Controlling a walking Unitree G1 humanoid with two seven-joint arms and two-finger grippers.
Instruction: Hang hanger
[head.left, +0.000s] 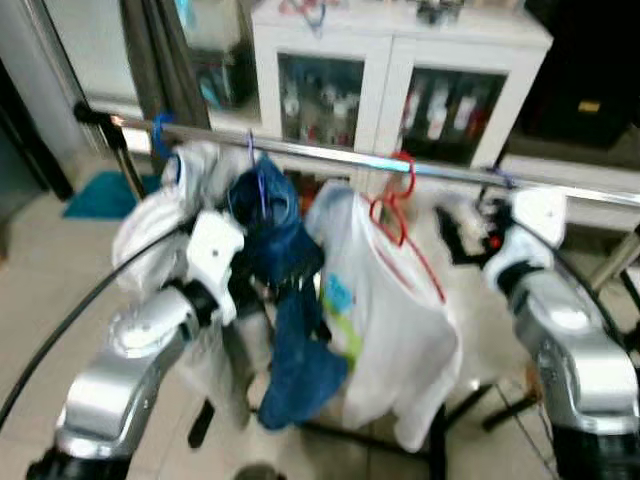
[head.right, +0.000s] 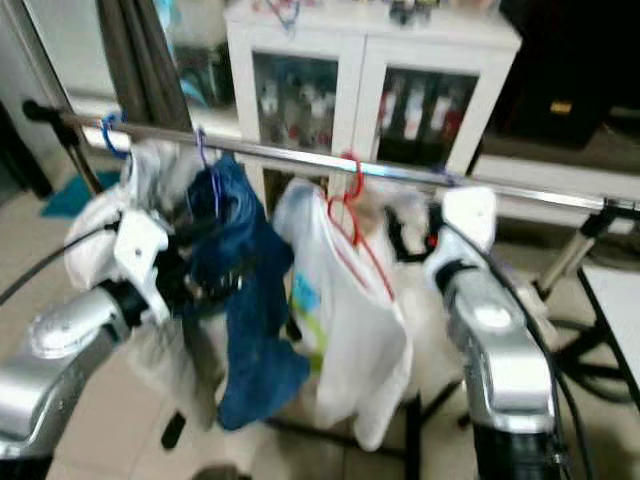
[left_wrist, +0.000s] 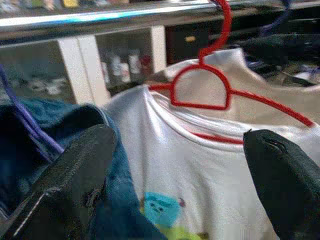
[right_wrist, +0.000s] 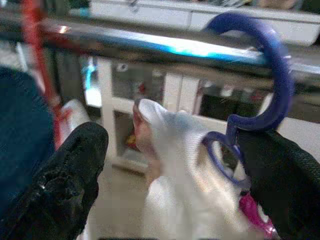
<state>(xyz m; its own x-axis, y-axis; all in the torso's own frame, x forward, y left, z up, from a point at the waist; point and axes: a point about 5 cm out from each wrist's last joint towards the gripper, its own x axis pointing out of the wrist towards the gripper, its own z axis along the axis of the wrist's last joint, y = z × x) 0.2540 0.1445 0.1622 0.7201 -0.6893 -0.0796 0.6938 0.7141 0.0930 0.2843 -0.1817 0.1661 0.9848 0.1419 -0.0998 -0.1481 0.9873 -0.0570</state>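
risk: the purple hanger (right_wrist: 272, 75) may slip off the rail (right_wrist: 150, 47) if the right arm pulls back with a finger against its neck; the hook looks seated over the rail, judged from the right wrist view.
cause: the right gripper (right_wrist: 170, 165) has its fingers spread wide, one black finger (right_wrist: 280, 170) right beside the hanger neck, possibly touching it; contact cannot be confirmed.
secondary risk: the left gripper (left_wrist: 185, 170), fingers also spread wide and gripping nothing, sits close to the blue garment (head.left: 285, 290) and the white t-shirt (head.left: 385, 320); a sweep could drag a neighbouring hanger along the rail.
task item location: purple hanger hooked on the rail, on the robot's right side of the rack, beside the red hanger (head.left: 395, 205).
task item appearance: thin purple plastic, rounded hook, small loop below the neck; a white garment (right_wrist: 180, 175) hangs from it, with something pink low down.
red hanger: carries the white t-shirt with a blue and green print.
task state: judged nearly complete; the remaining step is a clean retreat.
background: white cabinet (head.left: 390, 70) behind the rack.
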